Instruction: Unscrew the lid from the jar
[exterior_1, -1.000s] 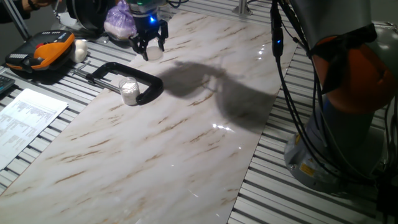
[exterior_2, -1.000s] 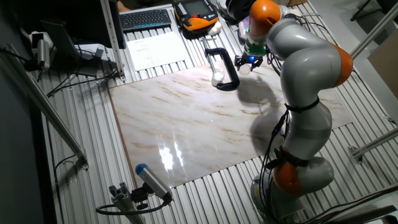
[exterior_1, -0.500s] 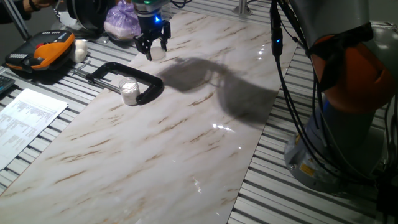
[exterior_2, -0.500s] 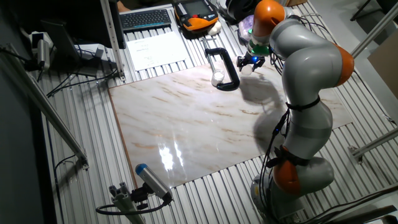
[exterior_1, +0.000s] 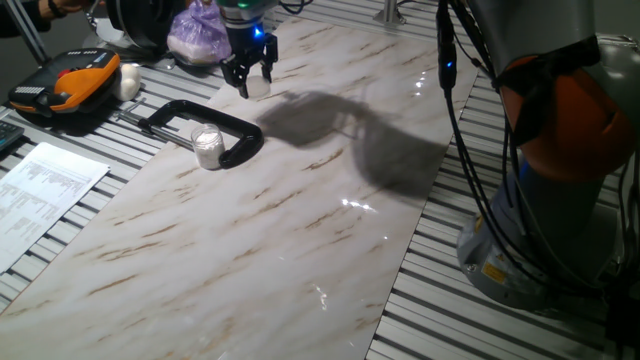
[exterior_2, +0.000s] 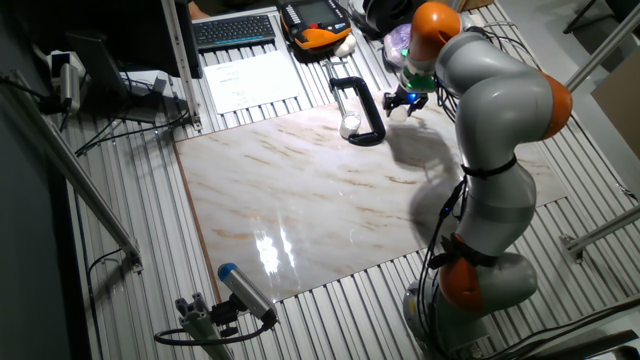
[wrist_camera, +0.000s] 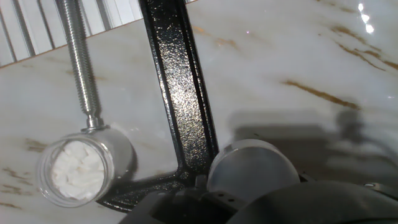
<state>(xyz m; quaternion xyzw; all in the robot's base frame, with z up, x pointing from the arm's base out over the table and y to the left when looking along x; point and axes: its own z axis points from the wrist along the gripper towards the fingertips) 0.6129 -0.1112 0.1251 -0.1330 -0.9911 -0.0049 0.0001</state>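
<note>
Near the top centre of one fixed view, the gripper hangs low over the far end of the marble table, its fingers pinching the lid, a small whitish cap. Seen from the hand view, the lid sits round and pale at the lower middle of the frame, clear of the jar. Left of centre in that fixed view, the jar stands upright with its mouth uncovered, held in the black clamp. At the lower left of the hand view, the jar shows whitish contents, with the clamp's screw pressing against its side. From the other fixed view, the gripper lies just right of the clamp.
</note>
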